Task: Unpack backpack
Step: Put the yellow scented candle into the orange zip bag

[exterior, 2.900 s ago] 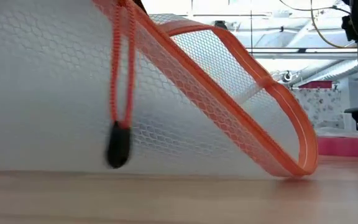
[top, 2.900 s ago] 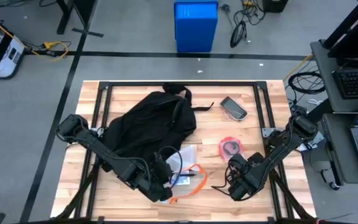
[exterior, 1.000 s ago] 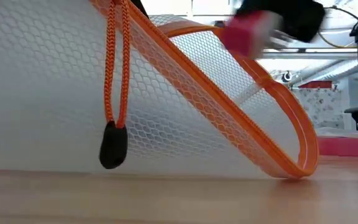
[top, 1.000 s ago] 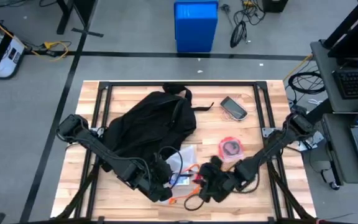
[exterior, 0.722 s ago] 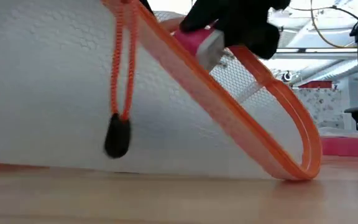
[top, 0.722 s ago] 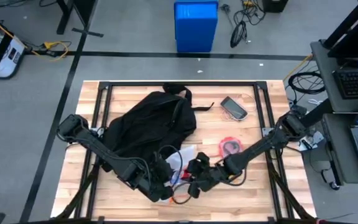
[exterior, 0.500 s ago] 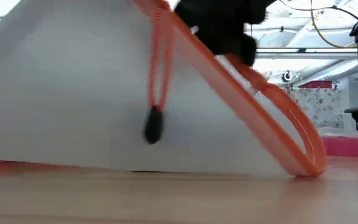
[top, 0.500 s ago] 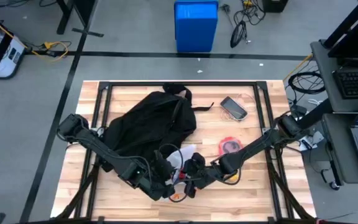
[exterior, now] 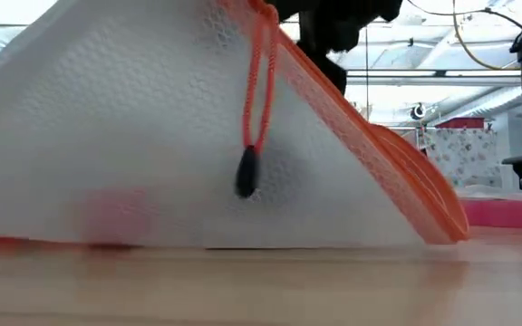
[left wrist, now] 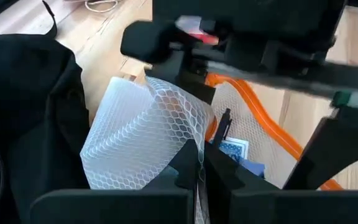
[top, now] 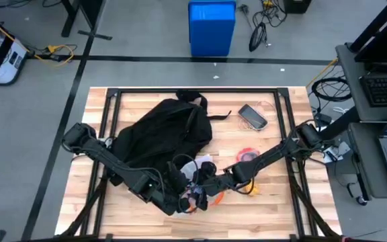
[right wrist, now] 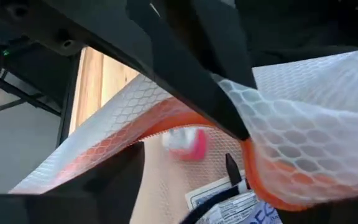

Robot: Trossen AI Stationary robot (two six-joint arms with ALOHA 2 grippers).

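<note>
While the backpack [top: 160, 138] sprawls big, black and slumped over the left-centre of the wooden table [top: 274, 208], straps and top handle trailing toward the far edge, the action is right at its near, open end. No lettering can be read on it from above; it's just soft dark fabric with a cable curling at its mouth.

Just in front of it sits a white mesh pouch [left wrist: 145, 134] with orange trim and an orange zipper cord ending in a black pull [exterior: 247, 172]. The left gripper [left wrist: 197, 171] has its fingers pinched tight on a fold of that mesh, lifting it into a tent. Blue printed packets [left wrist: 238, 155] show inside the pouch.

And the right arm has come a long way! Nearly nine seconds ago it waited folded near the right front corner; now it stretches flat across the table, its right gripper [top: 203, 181] arriving at the pouch's opening, almost meeting the left one. Whether its fingers are parted or closed, I cannot tell. A small pink-and-white item [right wrist: 185, 143] shows blurred inside the mesh, where a second ago a pink item rode at the gripper above the pouch. The pouch itself has been pulled up steeper, and its zipper cord has swung to the right in the low view.

A dark phone-like device [top: 252, 115] and a red ring [top: 249, 154] lie apart on the table's right half, unmoved.
</note>
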